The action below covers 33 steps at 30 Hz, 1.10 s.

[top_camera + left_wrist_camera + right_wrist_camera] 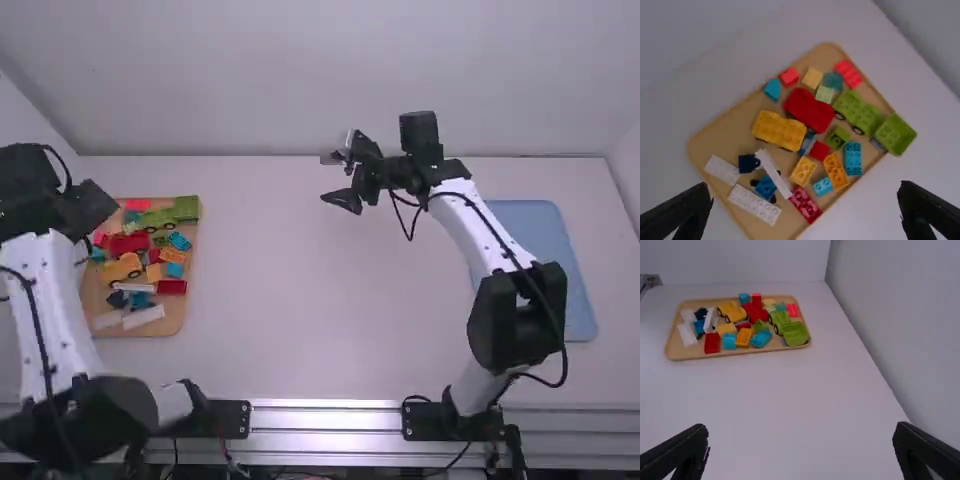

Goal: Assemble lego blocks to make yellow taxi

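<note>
Yellow wheeled block (779, 131) sits on the wooden tray (740, 129), red wheeled block (809, 110) beside it, green truck (857, 111) nearby. Left gripper (88, 208) and right gripper (330, 180) have fingers spread, empty; the left's tips are hidden in the high view. Right arm (470, 225) partly covers a blue mat (560, 270).

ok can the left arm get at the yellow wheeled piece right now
Probably yes: the left gripper is open and faces the tray, and nothing lies on the yellow wheeled piece, though the red piece sits close by.
</note>
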### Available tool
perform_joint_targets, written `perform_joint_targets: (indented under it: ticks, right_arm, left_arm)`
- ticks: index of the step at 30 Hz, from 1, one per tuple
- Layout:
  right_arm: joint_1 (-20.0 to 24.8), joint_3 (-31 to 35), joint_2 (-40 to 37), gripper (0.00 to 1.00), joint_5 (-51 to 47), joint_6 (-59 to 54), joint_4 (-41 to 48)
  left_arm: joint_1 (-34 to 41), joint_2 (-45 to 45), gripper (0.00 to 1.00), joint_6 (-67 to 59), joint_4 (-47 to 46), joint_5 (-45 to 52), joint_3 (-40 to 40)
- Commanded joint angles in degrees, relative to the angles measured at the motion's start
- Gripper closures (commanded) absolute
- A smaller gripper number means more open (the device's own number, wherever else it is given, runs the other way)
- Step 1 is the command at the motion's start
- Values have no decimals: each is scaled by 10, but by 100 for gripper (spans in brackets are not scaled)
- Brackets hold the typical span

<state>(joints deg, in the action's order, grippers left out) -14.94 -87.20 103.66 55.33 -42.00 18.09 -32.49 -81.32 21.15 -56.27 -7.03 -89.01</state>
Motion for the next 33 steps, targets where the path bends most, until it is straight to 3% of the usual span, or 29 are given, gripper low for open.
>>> perform_joint_targets:
  ticks: [1,12,21,33]
  right_arm:
    - [-1,-21,6,1,16,-3,2]
    - [4,-21,6,1,16,-3,4]
    - [-1,-21,6,1,-14,19,3]
    - [-1,-21,6,1,-14,24,3]
  left_arm:
    - [-25,-59,1,-32,-27,47,-50]
    - [-69,-294,1,-85,-97,47,-194]
    - [-91,-405,1,-204,-83,47,-204]
    - [-88,-454,4,-753,-88,46,-198]
